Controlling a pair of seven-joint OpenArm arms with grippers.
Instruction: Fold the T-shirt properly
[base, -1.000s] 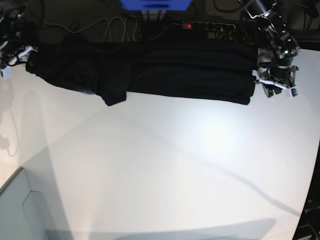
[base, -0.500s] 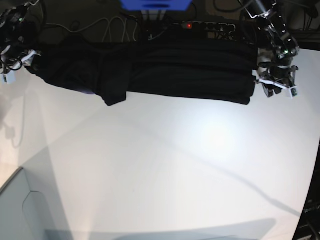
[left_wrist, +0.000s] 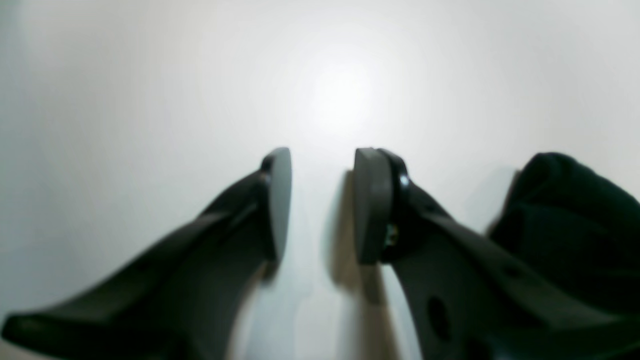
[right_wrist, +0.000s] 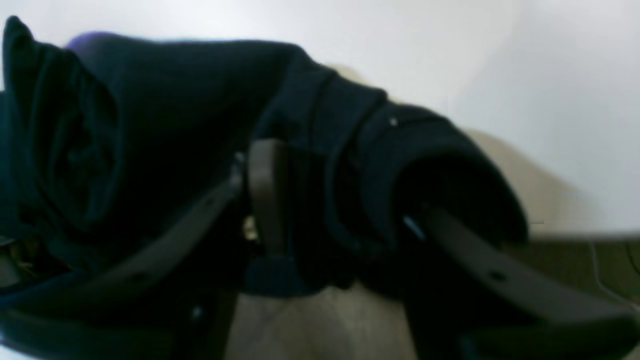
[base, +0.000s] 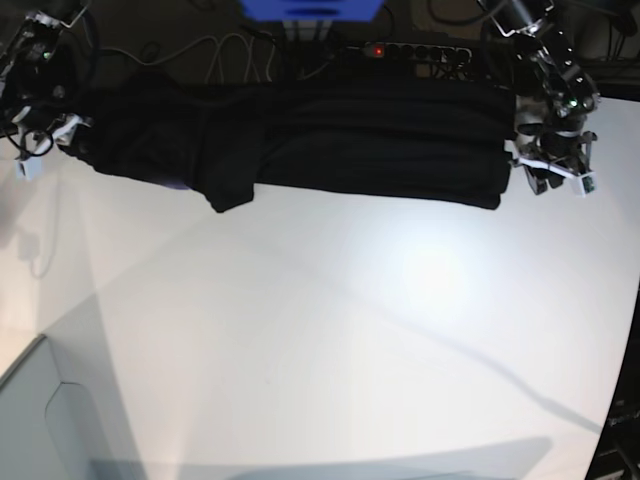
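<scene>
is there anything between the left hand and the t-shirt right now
Nothing visible. The left hand hangs open over bare white table, and the T-shirt edge lies just beside its finger with only table between them.

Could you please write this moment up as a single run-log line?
T-shirt: folded band along table far edge | left hand: open, empty, beside shirt end | right hand: around bunched cloth at other end

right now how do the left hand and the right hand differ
The left hand is open with only bare white table between its fingers; the right hand has a bunched end of the black T-shirt between its fingers. The left hand sits beside the shirt's other end, apart from it. Both are at the table's far edge.
</scene>
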